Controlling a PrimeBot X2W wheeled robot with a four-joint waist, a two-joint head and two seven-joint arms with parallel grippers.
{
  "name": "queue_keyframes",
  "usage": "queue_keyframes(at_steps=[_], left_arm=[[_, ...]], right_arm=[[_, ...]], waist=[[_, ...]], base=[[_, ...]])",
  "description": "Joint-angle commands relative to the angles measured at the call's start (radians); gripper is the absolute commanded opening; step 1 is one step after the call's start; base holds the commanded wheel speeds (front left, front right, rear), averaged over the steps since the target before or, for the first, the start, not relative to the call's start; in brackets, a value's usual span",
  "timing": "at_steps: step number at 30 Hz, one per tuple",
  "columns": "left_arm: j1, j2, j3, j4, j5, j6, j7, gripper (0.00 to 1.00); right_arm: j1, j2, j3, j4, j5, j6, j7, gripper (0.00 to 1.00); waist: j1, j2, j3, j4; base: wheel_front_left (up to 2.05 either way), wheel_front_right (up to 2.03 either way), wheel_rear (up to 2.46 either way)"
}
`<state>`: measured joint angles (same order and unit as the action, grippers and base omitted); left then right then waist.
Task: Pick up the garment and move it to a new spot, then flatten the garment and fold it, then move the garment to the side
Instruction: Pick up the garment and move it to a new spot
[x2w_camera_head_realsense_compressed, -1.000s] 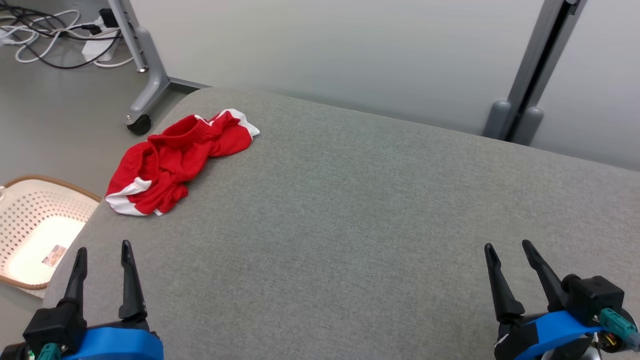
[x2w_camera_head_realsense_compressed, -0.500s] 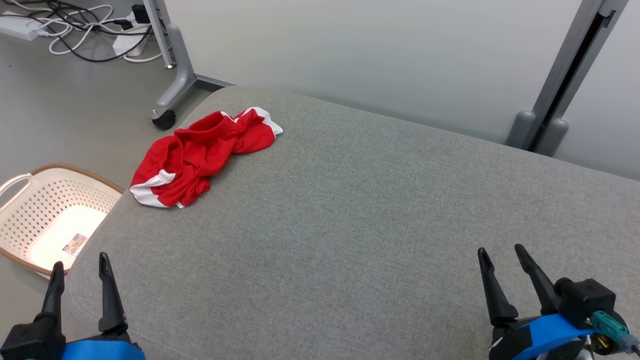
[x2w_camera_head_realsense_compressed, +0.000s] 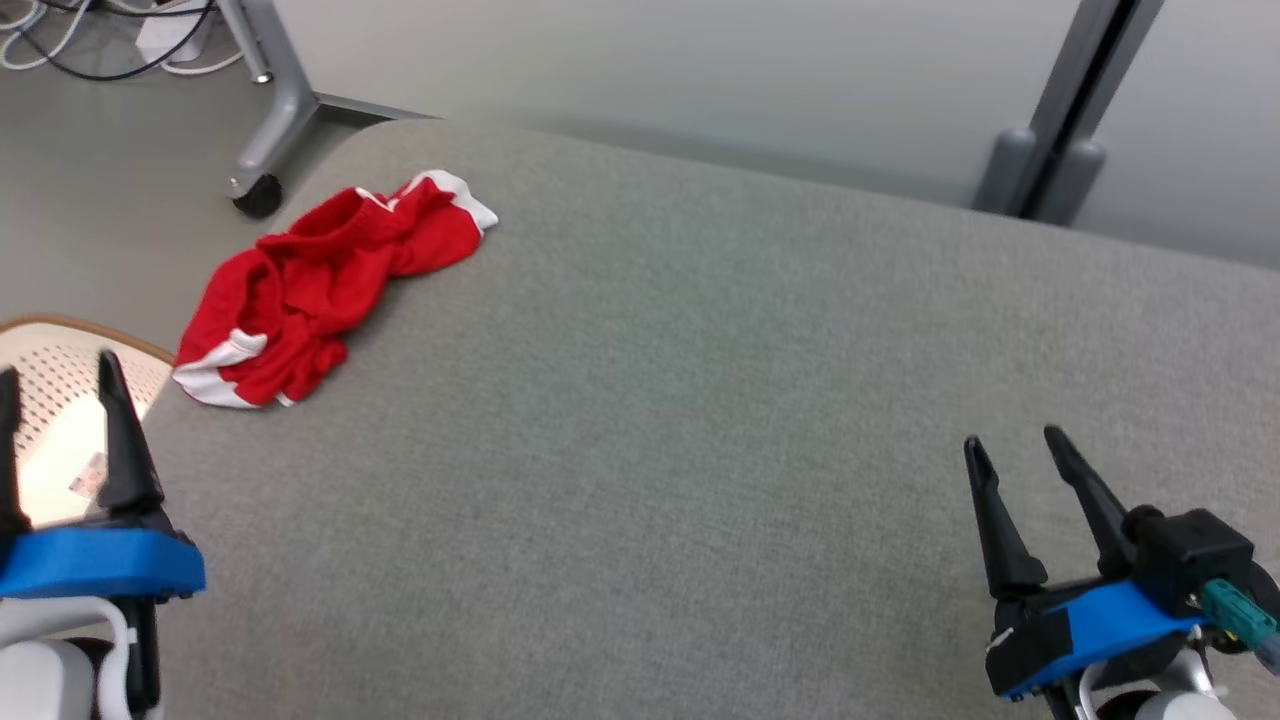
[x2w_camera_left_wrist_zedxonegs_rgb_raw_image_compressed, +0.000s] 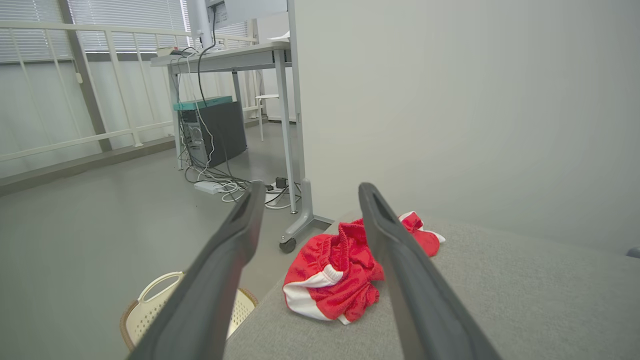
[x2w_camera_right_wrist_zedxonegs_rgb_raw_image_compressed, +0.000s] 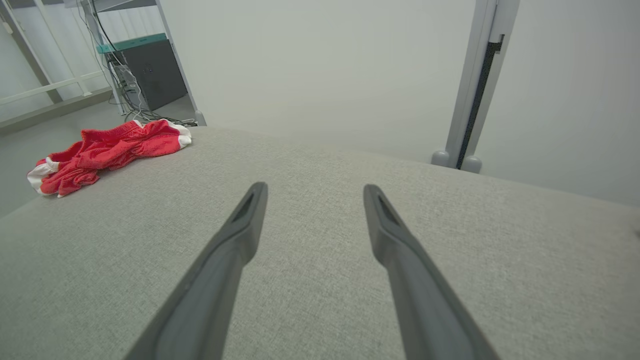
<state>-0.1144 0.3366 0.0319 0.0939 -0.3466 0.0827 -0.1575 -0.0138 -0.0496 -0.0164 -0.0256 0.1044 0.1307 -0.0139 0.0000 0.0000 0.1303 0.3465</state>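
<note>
One broad grey, fabric-covered surface (x2w_camera_head_realsense_compressed: 700, 420) is stretching across the head view, its far edge running along a pale wall panel (x2w_camera_head_realsense_compressed: 650, 70). Off its left edge, a cream perforated basket (x2w_camera_head_realsense_compressed: 100, 330) with a brown rim is sitting on the floor, just beside the near left corner. The garment (x2w_camera_head_realsense_compressed: 320, 285), red with white trim, is lying crumpled at the far left corner of the surface, one white-banded end reaching toward the left edge and the other pointing along the far edge; nothing is touching it. The left gripper (x2w_camera_head_realsense_compressed: 55, 365) is hovering at the near left corner, by the basket, its two dark fingers standing spread with nothing between them; in the left wrist view they are pointing toward the garment, well apart from it. The right gripper (x2w_camera_head_realsense_compressed: 1012, 438) is hovering over the near right part of the surface, fingers likewise spread and holding nothing. Beyond the far left corner, a grey leg (x2w_camera_head_realsense_compressed: 275, 110) on a black caster (x2w_camera_head_realsense_compressed: 258, 197) is standing on the floor, with cables (x2w_camera_left_wrist_zedxonegs_rgb_raw_image_compressed: 230, 187) lying past it.
</note>
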Motion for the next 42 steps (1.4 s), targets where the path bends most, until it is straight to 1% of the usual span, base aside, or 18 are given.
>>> queue_keyframes(at_steps=[1, 4, 9, 13, 16, 20, 26, 29, 34, 37, 39, 40, 41, 42], left_arm=[[-0.042, 0.012, 0.012, 0.013, -0.006, -0.005, -0.005, 1.0], [-0.141, 0.042, 0.036, 0.053, -0.026, -0.021, -0.009, 1.0], [-0.315, 0.108, 0.075, 0.156, -0.059, -0.051, -0.01, 1.0], [-0.435, 0.16, 0.096, 0.267, -0.08, -0.077, -0.009, 1.0], [-0.517, 0.187, 0.1, 0.36, -0.095, -0.095, 0.002, 1.0], [-0.612, 0.206, 0.086, 0.503, -0.109, -0.123, 0.034, 1.0], [-0.703, 0.188, 0.057, 0.703, -0.14, -0.158, 0.1, 1.0], [-0.714, 0.168, 0.027, 0.803, -0.149, -0.176, 0.166, 1.0], [-0.726, 0.138, 0.001, 0.909, -0.172, -0.196, 0.213, 1.0], [-0.723, 0.119, -0.008, 0.978, -0.188, -0.202, 0.274, 1.0], [-0.716, 0.109, -0.018, 1.006, -0.197, -0.208, 0.293, 1.0], [-0.716, 0.106, -0.02, 1.016, -0.201, -0.208, 0.298, 0.96], [-0.715, 0.106, -0.026, 1.021, -0.201, -0.21, 0.296, 0.46], [-0.715, 0.106, -0.026, 1.021, -0.201, -0.21, 0.296, 0.46]], right_arm=[[-0.019, -0.002, -0.002, -0.014, -0.009, 0.0, 0.005, 1.0], [-0.049, -0.003, -0.003, -0.056, -0.032, 0.0, 0.027, 1.0], [-0.098, -0.024, -0.021, -0.144, -0.059, 0.0, 0.059, 1.0], [-0.128, -0.037, -0.04, -0.214, -0.079, 0.0, 0.081, 1.0], [-0.14, -0.044, -0.06, -0.264, -0.087, 0.0, 0.092, 1.0], [-0.146, -0.044, -0.079, -0.319, -0.097, 0.0, 0.107, 1.0], [-0.144, -0.048, -0.098, -0.362, -0.101, 0.0, 0.121, 1.0], [-0.146, -0.05, -0.105, -0.366, -0.097, 0.0, 0.123, 1.0], [-0.15, -0.052, -0.108, -0.361, -0.096, 0.0, 0.123, 1.0], [-0.15, -0.05, -0.103, -0.361, -0.101, 0.0, 0.128, 1.0], [-0.15, -0.048, -0.1, -0.362, -0.104, 0.0, 0.13, 1.0], [-0.149, -0.047, -0.099, -0.361, -0.105, 0.0, 0.131, 1.0], [-0.149, -0.046, -0.096, -0.36, -0.105, 0.0, 0.131, 1.0], [-0.149, -0.046, -0.096, -0.36, -0.105, 0.0, 0.131, 1.0]], waist=[[0.0, 0.0, 0.019, -0.009], [0.0, 0.0, 0.084, -0.045], [0.0, 0.0, 0.209, -0.104], [0.0, 0.0, 0.299, -0.145], [0.0, 0.0, 0.352, -0.168], [0.0, 0.0, 0.404, -0.189], [0.0, 0.0, 0.444, -0.198], [0.0, 0.0, 0.45, -0.199], [0.0, 0.0, 0.449, -0.196], [0.0, 0.0, 0.443, -0.196], [0.0, 0.0, 0.436, -0.198], [0.0, 0.0, 0.433, -0.199], [0.0, 0.0, 0.428, -0.202], [0.0, 0.0, 0.428, -0.202]], base=[[0.0, 0.0, 0.0], [0.0, 0.0, 0.0], [0.0, 0.0, 0.0], [0.0, 0.0, 0.0], [0.0, 0.0, 0.0], [0.0, 0.0, 0.0], [0.0, 0.0, 0.0], [0.0, 0.0, 0.0], [0.0, 0.0, 0.0], [0.0, 0.0, 0.0], [0.0, 0.0, 0.0], [0.0, 0.0, 0.0], [0.0, 0.0, 0.0], [0.0, 0.0, 0.0]])
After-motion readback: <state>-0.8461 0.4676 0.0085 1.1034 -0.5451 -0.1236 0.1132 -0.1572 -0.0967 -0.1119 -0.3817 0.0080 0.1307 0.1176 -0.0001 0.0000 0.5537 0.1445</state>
